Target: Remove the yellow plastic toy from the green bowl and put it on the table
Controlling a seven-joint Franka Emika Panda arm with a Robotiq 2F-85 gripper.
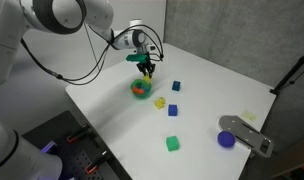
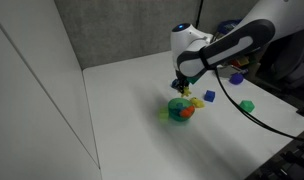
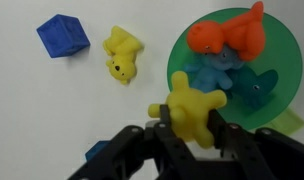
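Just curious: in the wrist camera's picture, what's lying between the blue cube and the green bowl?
In the wrist view, a small yellow figure lies on the table between the blue cube and the bowl, touching neither.

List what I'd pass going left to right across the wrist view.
First the blue cube → loose yellow figure → yellow toy gripped in the tool → teal toy in the bowl.

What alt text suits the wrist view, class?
A black gripper clasps a yellow plastic toy at the rim of a round green bowl holding an orange toy, a blue toy and a teal toy. Another yellow toy and a blue cube lie on the white table.
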